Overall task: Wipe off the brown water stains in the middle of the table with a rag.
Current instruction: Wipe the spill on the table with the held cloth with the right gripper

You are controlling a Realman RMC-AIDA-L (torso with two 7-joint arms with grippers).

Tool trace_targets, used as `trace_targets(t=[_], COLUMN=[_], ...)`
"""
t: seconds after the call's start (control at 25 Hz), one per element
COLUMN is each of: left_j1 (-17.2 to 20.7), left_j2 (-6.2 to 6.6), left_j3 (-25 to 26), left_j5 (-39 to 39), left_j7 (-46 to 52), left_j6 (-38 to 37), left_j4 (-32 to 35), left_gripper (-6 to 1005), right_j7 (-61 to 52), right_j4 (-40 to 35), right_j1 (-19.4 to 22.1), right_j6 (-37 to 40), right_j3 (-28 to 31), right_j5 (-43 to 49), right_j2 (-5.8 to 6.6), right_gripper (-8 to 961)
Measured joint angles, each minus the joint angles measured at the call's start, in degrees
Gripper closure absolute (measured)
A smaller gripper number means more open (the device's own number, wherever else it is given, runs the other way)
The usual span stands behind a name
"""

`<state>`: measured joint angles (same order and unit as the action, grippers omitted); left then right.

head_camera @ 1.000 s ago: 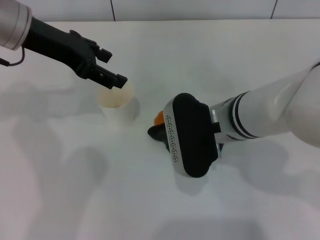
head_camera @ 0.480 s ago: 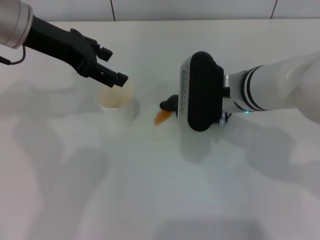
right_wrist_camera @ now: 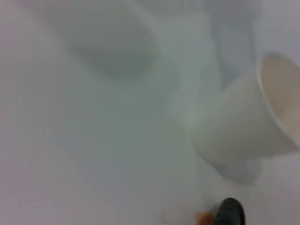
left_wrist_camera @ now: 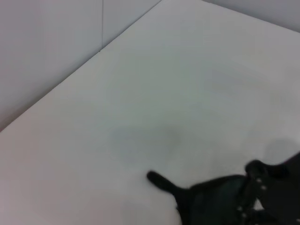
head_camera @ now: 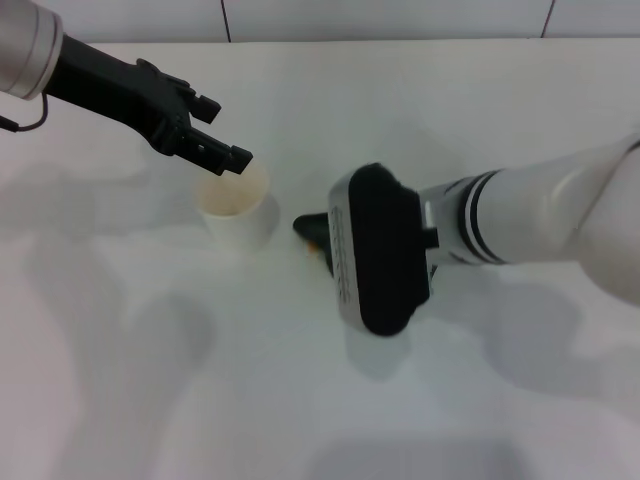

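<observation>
The dark rag (head_camera: pixel 308 224) pokes out from under my right arm's black-and-white wrist housing (head_camera: pixel 380 250), which hides the right gripper itself. The rag lies on the brown water stains (head_camera: pixel 316 243), of which only a small orange sliver shows at the cloth's edge on the white table (head_camera: pixel 450 110). In the right wrist view the rag's tip (right_wrist_camera: pixel 229 211) touches the orange stain (right_wrist_camera: pixel 203 216). My left gripper (head_camera: pixel 222 132) hangs open and empty just above the paper cup's far rim. In the left wrist view, part of the left gripper (left_wrist_camera: pixel 225 197) shows dark against the table.
A white paper cup (head_camera: pixel 235 205) stands upright a short way to the left of the stain, also seen close by in the right wrist view (right_wrist_camera: pixel 248 117). A tiled wall edge (head_camera: pixel 380 20) runs along the table's far side.
Half a second ago the right arm had swung back and right, baring the orange stain. It has since swept forward and left again, and the rag covers most of the stain. The left arm is unmoved.
</observation>
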<state>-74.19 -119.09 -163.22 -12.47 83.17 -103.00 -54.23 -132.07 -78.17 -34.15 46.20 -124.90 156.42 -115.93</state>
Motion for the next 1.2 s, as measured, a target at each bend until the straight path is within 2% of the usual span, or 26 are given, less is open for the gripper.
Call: trace_targets(t=[0.24, 0.56, 0.92, 1.2], left_j1=[0.0, -0.1, -0.3, -0.3], left_j2=[0.0, 0.0, 0.0, 0.0], left_j3=[0.0, 0.0, 0.0, 0.0], left_j5=[0.0, 0.0, 0.0, 0.0], left_j7=[-0.1, -0.1, 0.1, 0.4], left_j6=[0.1, 0.3, 0.8, 0.9], left_j4=[0.0, 0.0, 0.0, 0.7], left_gripper=[108, 109, 108, 107], right_j7=[7.6, 11.8, 4.4, -1.5], right_j4=[-3.0, -2.5, 0.0, 8.3], right_j1=[2.9, 3.4, 2.9, -0.7], right_j6=[0.3, -0.1, -6.1, -10.8], right_j3=[-3.6, -7.8, -2.0, 2.1], right_j5=[0.2, 3.6, 4.2, 4.5], right_j2=[-0.12, -0.28, -0.25, -0.26], right_gripper=[881, 881, 885, 885])
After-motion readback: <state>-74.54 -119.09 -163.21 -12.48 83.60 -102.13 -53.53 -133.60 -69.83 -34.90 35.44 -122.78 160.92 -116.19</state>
